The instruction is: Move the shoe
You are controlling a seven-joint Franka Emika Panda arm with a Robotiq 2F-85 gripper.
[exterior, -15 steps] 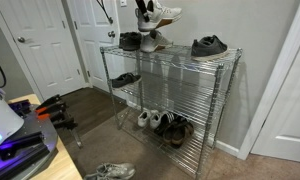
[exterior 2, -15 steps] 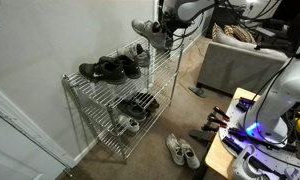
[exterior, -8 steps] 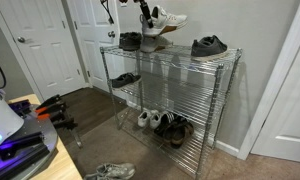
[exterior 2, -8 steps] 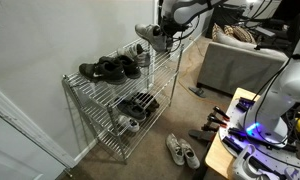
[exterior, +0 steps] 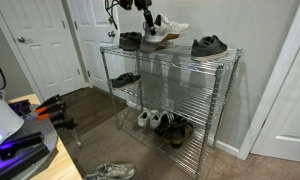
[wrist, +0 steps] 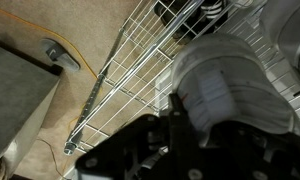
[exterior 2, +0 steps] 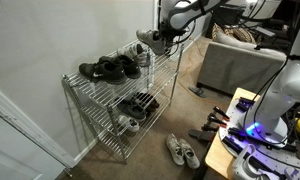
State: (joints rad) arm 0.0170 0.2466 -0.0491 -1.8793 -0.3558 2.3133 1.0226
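Observation:
The white and grey shoe [exterior: 168,26] is held in my gripper [exterior: 148,20] just above the top shelf of the wire rack [exterior: 175,58], toe pointing away from the arm. It also shows in an exterior view [exterior 2: 145,38], with the gripper [exterior 2: 162,34] behind it. In the wrist view the shoe [wrist: 227,84] fills the right half, and the dark fingers [wrist: 180,118] are shut on its rim. The rack's wires lie below it.
Black shoes [exterior: 130,40] and another dark shoe [exterior: 208,45] sit on the top shelf. More shoes are on the middle shelf [exterior: 125,79] and bottom shelf [exterior: 162,122]. A pale pair [exterior 2: 179,151] lies on the carpet. A couch [exterior 2: 240,62] stands near the rack's end.
The gripper has carried the shoe lower and further along the top shelf, and the shoe has tilted from toe-up toward level.

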